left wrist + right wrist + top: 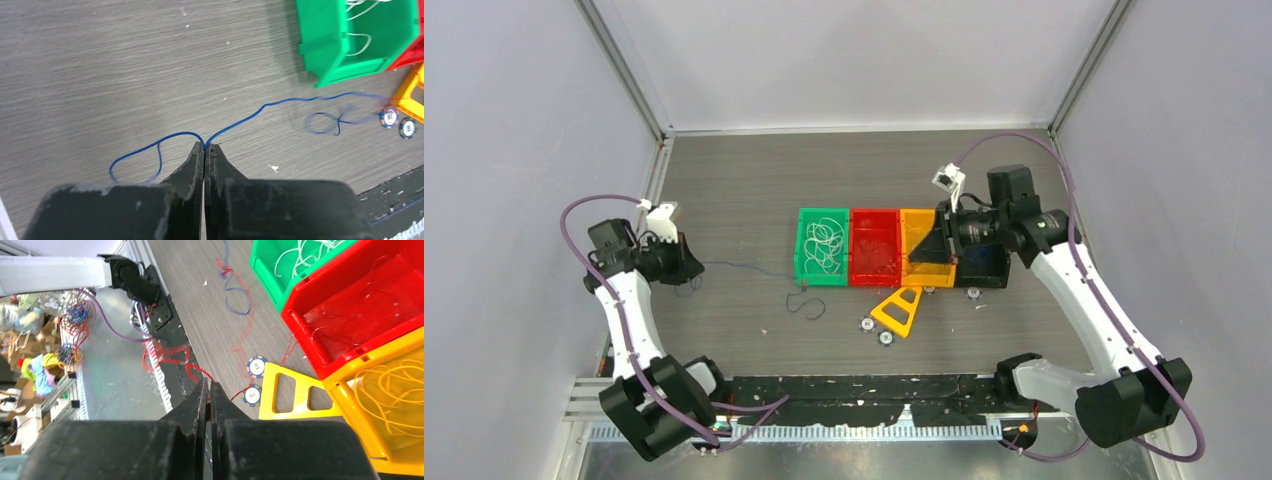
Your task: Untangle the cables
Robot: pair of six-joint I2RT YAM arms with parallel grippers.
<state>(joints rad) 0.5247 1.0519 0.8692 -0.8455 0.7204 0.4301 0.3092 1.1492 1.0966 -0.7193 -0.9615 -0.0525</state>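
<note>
My left gripper (205, 146) is shut on a thin blue cable (260, 111) low over the table; it sits at the far left in the top view (692, 268). The blue cable (744, 267) runs right to a small tangle (809, 303) in front of the green tray (802, 250). My right gripper (209, 385) is shut on a thin red cable (197, 371), raised over the yellow tray (914, 215). The red cable trails down toward the blue loop (240, 300) on the table. White cables (824, 240) lie in the green tray, yellow cables (395, 405) in the yellow tray (350, 390).
A red tray (874, 280) stands between the green and yellow ones, and a black tray (989, 275) is at the right end. A yellow triangular frame (899, 310) and poker chips (866, 324) lie in front of the trays. A black rail (864, 390) runs along the near edge.
</note>
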